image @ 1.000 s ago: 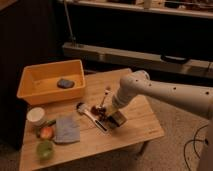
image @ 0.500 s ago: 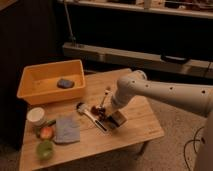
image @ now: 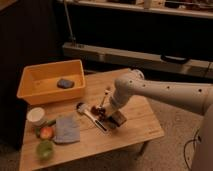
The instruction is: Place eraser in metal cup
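My gripper (image: 111, 118) is low over the wooden table (image: 135, 130), near the middle, w/ my white arm (image: 160, 92) reaching in from the right. Just left of it lies a brush (image: 89, 116). Orange bin (image: 35, 92) at back left holds a grey pad (image: 65, 83). White bowl (image: 36, 115), blue-grey cloth (image: 66, 129) & green cup (image: 45, 149) sit at front left.

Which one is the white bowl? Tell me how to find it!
Start at the big orange tub on the table's left. Just below its front edge sits the white bowl, far from the gripper mid-table. It is the only white round thing; the cloth beside it is flat and blue-grey.
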Controlling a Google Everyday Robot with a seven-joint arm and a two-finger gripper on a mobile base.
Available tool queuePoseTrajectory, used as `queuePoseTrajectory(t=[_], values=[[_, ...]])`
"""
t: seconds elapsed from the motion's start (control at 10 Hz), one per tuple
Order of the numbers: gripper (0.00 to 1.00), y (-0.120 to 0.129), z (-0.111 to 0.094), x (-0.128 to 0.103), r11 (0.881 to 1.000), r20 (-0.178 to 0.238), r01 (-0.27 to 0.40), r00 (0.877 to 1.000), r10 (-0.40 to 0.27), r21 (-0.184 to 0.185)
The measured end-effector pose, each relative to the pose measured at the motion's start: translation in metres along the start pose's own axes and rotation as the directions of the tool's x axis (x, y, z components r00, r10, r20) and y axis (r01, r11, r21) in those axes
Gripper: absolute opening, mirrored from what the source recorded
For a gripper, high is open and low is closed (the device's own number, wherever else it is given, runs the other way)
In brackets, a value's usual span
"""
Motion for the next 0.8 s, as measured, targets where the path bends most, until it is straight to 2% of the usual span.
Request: queuePoseTrajectory(t=[0.8], values=[[0.80, 0.0076, -0.0030, -0.0071, 1.000, -0.029, 0.027, 0.999, -0.027, -0.003]])
